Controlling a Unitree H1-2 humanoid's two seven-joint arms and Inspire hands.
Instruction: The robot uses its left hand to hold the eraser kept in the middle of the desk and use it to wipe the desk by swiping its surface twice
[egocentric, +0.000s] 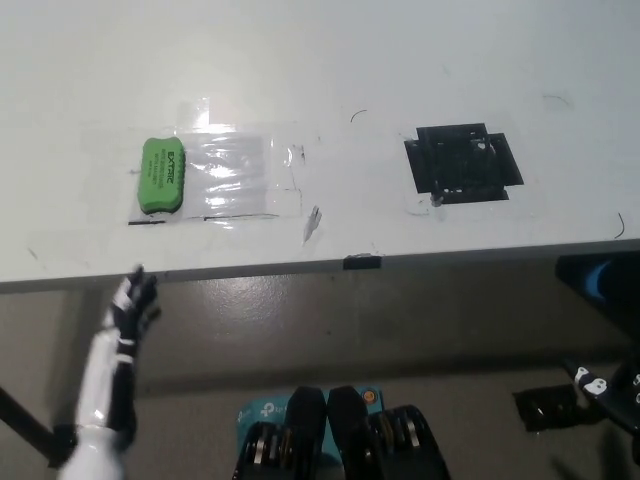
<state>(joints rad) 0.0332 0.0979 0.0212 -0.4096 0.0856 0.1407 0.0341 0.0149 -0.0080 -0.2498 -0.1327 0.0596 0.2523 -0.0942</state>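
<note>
Green eraser (163, 175) flat on white desk (330, 60), toward its left part, long side running away from the front edge. Lying on the left end of a clear taped patch (235, 178) (glossy, catching glare), with a thin black line (147, 222) just in front of its near end. Printed label on top, too small to read fully.

Left hand (132, 303) off the desk, below the front edge and nearer than the eraser, well apart from it. Fingers dark, extended and slightly spread, pointing up toward the desk edge, holding nothing. White forearm (102, 400) rising from lower left.

Right hand (612, 385) barely in view at lower right corner, low beside the desk; fingers not clear enough to tell open or closed.

Black tape square (463, 162) on the desk's right part, well apart from the eraser. Small black tape tab (362, 262) on the front edge near the middle. A few thin pen marks scattered over the surface. Grey floor (400, 320) below the edge.
</note>
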